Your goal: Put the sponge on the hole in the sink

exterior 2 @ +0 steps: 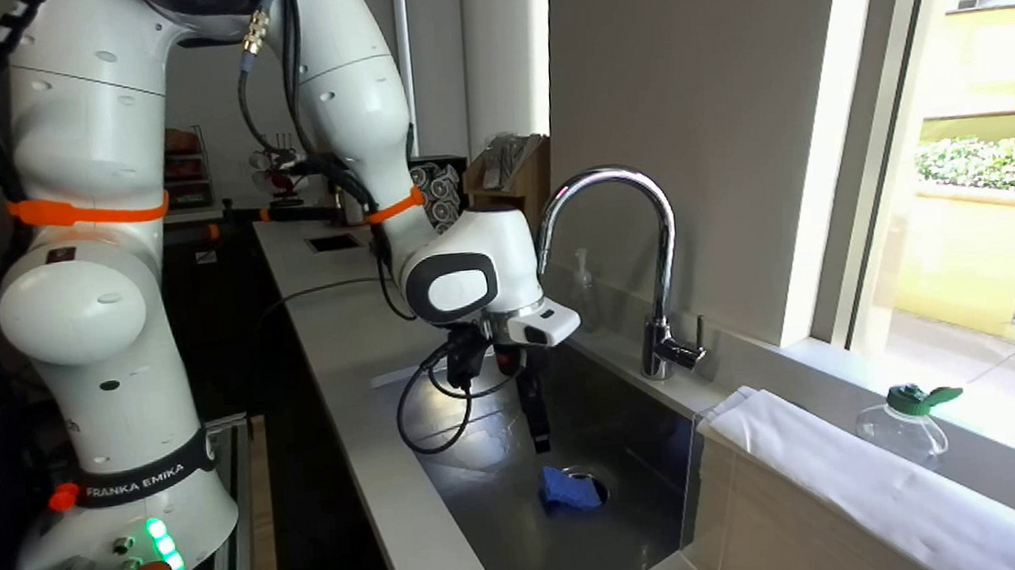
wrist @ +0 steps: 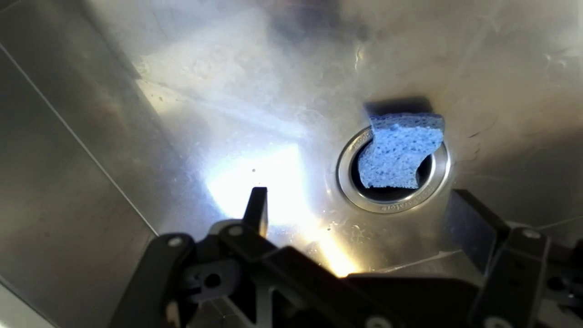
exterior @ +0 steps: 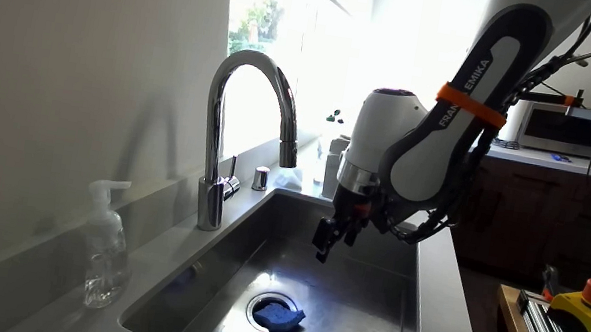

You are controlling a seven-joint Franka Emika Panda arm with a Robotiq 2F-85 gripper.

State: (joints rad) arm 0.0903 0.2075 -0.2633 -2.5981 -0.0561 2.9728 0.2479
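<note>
Your fingers are apart w/ nothing btwn them, up over the sink and clear of the sponge, which lies in there across the hole: one end out past the metal rim and prob. lifted, going by the shadow beside it, the other over the hole, w/ dark strips of it left bare. Looks nearly done, but cover's only partial, so watch it: if you go down to re-centre and press on the end over the hole, it'll prob. fold & get shoved in, b/c it's open under there. Nudge too hard sideways and a soft, light piece like that could skid off; a finger set too low could snag the rim. If you back out instead, mind the faucet, b/c a careless swing that way risks a knock. Containers: sink has the sponge in it; pump bottle on the table maybe has some clear liquid, lvl too hard to read; green-capped bottle nr the window is see-through, can't tell if anything's in it. Both stand well apart from your fingers, so low risk.
</note>
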